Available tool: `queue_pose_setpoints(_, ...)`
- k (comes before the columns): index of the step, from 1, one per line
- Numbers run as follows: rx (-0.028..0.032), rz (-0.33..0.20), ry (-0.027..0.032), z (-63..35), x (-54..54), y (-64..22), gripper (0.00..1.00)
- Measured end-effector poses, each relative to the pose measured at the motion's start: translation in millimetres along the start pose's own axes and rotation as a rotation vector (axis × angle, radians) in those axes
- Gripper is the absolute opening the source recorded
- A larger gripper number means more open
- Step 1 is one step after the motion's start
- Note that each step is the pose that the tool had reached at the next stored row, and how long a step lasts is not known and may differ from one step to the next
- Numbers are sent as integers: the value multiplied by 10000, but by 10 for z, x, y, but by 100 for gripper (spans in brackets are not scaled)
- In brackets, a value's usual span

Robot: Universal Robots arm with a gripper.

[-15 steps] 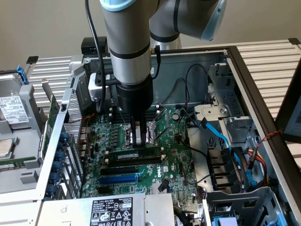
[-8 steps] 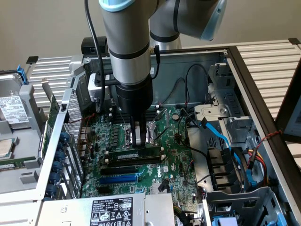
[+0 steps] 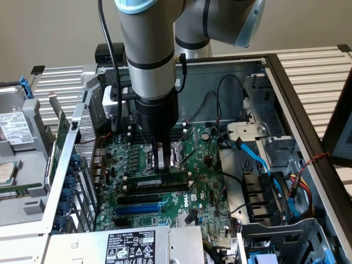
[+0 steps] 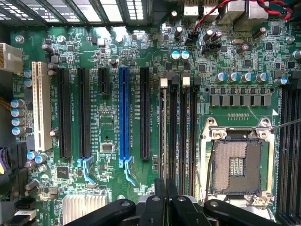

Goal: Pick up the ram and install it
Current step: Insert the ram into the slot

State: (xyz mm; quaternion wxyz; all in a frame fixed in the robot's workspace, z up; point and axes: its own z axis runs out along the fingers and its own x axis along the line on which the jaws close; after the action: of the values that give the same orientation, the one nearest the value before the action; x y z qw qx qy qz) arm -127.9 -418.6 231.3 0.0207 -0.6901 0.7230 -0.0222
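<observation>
Ram (image 3: 157, 180) (edge up) seemingly pinched by tool (image 3: 161, 168), beside open slots (image 4: 182, 132).

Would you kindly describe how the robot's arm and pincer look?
The arm is a silver-grey tube with light-blue joint caps and a black cable running alongside. A black cylindrical wrist carries the pincer, with slim dark fingers on black linkages.

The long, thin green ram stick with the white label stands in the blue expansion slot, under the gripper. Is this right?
Not quite. The long, thin green ram stick stands in a long black memory slot, under the gripper; the blue expansion slot is empty. The exterior view shows it.
</observation>
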Motion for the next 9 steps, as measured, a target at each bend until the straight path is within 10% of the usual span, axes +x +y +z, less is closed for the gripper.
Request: queue_pose_setpoints(9, 1, 13, 0, 14, 1, 10, 12)
